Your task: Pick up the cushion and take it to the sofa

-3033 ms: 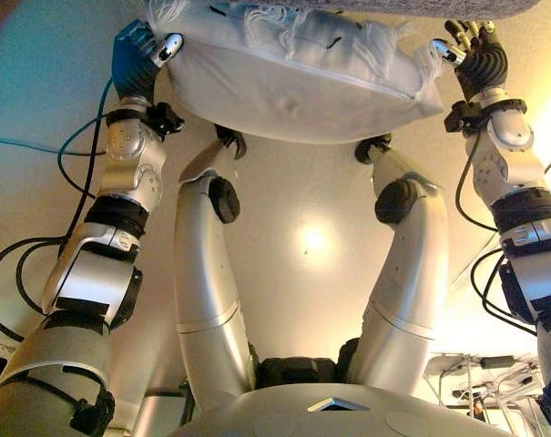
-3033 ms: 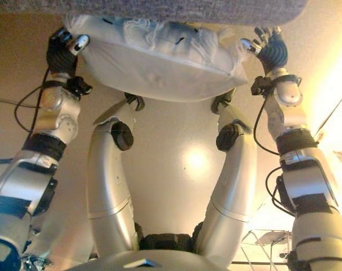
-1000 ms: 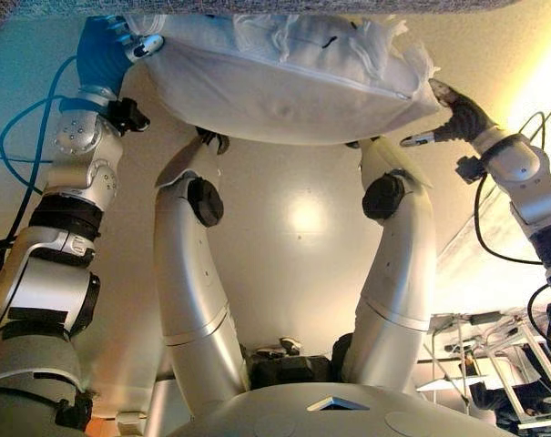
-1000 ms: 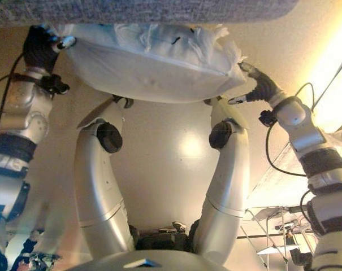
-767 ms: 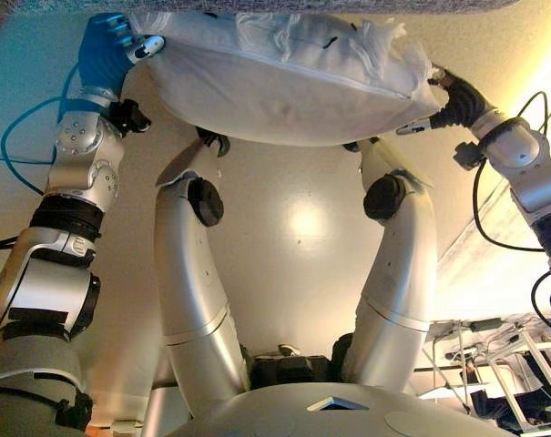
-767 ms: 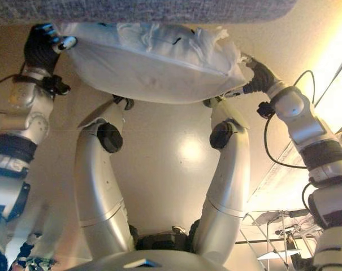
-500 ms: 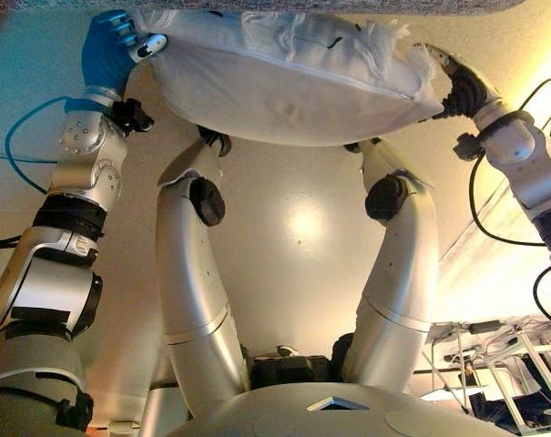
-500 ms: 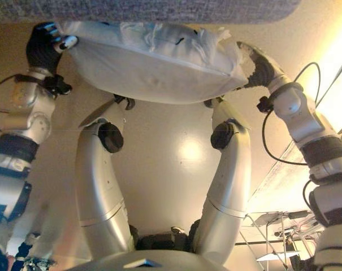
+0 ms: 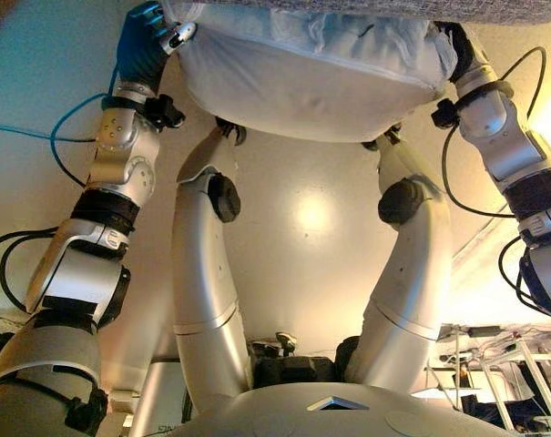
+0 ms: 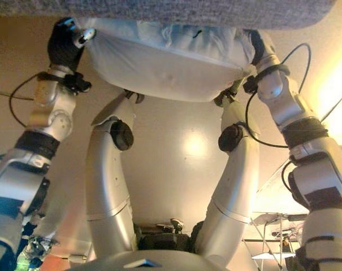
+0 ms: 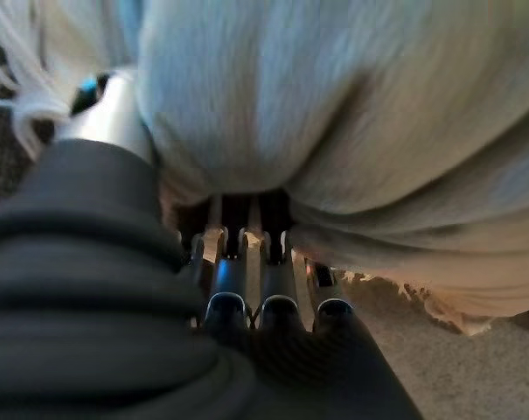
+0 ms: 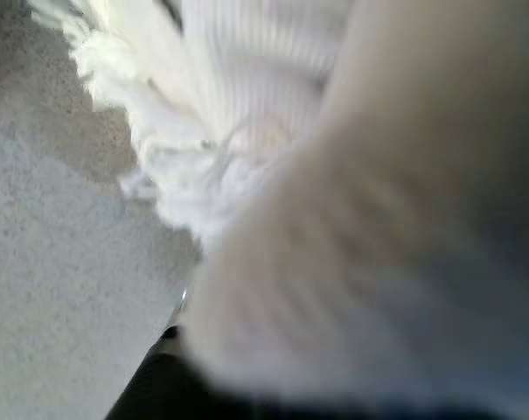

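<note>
The white cushion (image 9: pixel 311 73) with a fringed edge hangs between my two hands, its top against the grey sofa's edge (image 9: pixel 393 7). My left hand (image 9: pixel 146 50) grips the cushion's left end. In the left wrist view its thumb (image 11: pixel 107 114) lies on one face of the cushion (image 11: pixel 351 105) and its fingers (image 11: pixel 247 254) run under the other. My right hand (image 9: pixel 459 53) presses into the cushion's right end. The right wrist view shows cushion fabric and fringe (image 12: pixel 273 131) right up close.
The glossy beige floor (image 9: pixel 302 218) lies below the cushion. A metal frame with rods (image 9: pixel 494 364) stands at the lower right. A grey textured surface (image 12: pixel 54 262) shows past the cushion in the right wrist view.
My right hand has swung in from beside the cushion onto its right end. The cushion still sits partly under the sofa's edge. The camera has shifted.
</note>
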Available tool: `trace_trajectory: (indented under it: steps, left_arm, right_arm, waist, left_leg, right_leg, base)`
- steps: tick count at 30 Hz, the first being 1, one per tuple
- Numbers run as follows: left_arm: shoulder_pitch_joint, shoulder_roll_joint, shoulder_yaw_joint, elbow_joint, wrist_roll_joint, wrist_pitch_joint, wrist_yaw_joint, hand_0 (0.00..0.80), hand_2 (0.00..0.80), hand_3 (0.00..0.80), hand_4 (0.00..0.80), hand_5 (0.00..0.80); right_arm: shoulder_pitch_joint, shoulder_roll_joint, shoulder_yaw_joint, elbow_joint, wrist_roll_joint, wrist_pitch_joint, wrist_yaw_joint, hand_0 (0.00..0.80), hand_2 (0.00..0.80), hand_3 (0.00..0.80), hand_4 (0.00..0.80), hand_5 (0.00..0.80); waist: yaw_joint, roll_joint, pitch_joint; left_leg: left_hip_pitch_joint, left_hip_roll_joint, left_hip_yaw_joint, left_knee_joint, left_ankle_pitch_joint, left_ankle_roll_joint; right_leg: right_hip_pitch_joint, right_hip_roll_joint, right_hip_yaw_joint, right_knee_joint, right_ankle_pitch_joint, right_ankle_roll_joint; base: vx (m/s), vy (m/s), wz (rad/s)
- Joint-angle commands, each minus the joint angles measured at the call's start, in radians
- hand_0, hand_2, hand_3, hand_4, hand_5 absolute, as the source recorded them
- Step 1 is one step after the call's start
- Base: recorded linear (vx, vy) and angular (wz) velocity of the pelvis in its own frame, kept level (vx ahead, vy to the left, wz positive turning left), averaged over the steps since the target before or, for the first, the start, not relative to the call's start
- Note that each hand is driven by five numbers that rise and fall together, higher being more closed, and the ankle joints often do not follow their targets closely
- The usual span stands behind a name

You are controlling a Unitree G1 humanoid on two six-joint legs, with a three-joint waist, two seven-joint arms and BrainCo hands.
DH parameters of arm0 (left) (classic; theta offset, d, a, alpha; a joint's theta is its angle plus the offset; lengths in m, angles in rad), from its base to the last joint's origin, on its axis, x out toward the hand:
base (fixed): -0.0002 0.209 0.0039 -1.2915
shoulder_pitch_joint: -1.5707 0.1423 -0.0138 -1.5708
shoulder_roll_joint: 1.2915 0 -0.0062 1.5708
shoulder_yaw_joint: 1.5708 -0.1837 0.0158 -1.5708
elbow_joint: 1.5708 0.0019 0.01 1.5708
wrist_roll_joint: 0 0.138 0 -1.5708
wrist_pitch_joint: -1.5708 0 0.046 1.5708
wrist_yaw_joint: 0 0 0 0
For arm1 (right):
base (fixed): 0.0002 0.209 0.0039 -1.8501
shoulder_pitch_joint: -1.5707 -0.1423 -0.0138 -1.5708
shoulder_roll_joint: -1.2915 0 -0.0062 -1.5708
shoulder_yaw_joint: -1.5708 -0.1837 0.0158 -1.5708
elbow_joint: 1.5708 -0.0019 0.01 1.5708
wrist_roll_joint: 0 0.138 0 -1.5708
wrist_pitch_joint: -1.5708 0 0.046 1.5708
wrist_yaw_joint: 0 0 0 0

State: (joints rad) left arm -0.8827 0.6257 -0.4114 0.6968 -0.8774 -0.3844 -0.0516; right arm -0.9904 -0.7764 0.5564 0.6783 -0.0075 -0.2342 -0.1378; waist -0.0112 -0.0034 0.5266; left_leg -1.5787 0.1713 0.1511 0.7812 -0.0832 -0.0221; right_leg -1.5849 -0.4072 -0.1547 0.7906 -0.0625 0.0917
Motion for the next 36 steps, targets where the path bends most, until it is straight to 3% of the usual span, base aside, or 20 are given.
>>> trace_trajectory:
  steps: [1,15,23,29,36]
  left_arm:
    - [0.013,-0.101,0.012,-0.06,0.042,-0.001,-0.032,0.8,0.8,0.8,0.8,0.8]
    - [0.008,-0.105,0.026,-0.056,0.047,0.018,-0.031,0.8,0.8,0.8,0.8,0.8]
    - [0.012,-0.143,0.041,-0.03,0.066,-0.018,-0.061,0.8,0.8,0.8,0.8,0.8]
    - [0.086,-0.198,0.023,-0.02,0.104,-0.041,-0.073,0.8,0.8,0.8,0.8,0.8]
    - [0.236,-0.228,0.031,-0.12,0.115,-0.065,-0.086,0.8,0.8,0.8,0.8,0.8]
  right_arm:
    - [-0.002,0.0,0.015,-0.029,0.054,-0.016,0.036,0.8,0.8,0.8,0.8,0.8]
    - [0.011,0.023,-0.016,0.007,0.105,-0.05,0.021,0.8,0.8,0.8,0.8,0.8]
    - [0.038,0.07,-0.062,-0.005,0.095,-0.079,-0.016,0.8,0.8,0.8,0.8,0.8]
    - [0.144,0.115,-0.094,-0.032,0.09,-0.106,-0.073,0.8,0.8,0.8,0.8,0.8]
    - [0.364,0.153,-0.171,-0.206,0.044,-0.115,-0.127,0.8,0.8,0.8,0.8,0.8]
  waist:
    - [-0.017,0.1,-0.007]
    - [-0.014,0.08,-0.007]
    - [-0.016,0.05,-0.007]
    - [-0.015,0.026,-0.007]
    - [-0.007,-0.011,-0.007]
  left_leg:
    - [0.009,0.125,-0.131,-0.086,0.008,-0.165]
    - [0.009,0.126,-0.134,-0.086,0.017,-0.167]
    - [0.017,0.099,-0.11,-0.074,0.05,-0.151]
    - [0.282,0.096,-0.072,-0.201,0.099,-0.144]
    - [0.589,0.06,-0.058,-0.345,0.121,-0.124]
  right_leg:
    - [0.015,-0.049,0.103,-0.122,0.11,0.134]
    - [0.015,-0.052,0.088,-0.125,0.121,0.135]
    - [0.017,-0.052,0.079,-0.142,0.153,0.117]
    - [0.31,-0.041,-0.001,-0.29,0.186,0.118]
    - [0.625,-0.014,-0.077,-0.433,0.205,0.134]
  base:
    - [-0.011,-0.008,0.04]
    - [0.0,0.0,0.0]
    - [-0.066,-0.045,0.01]
    - [0.025,-0.075,-0.01]
    - [0.042,-0.119,0.01]
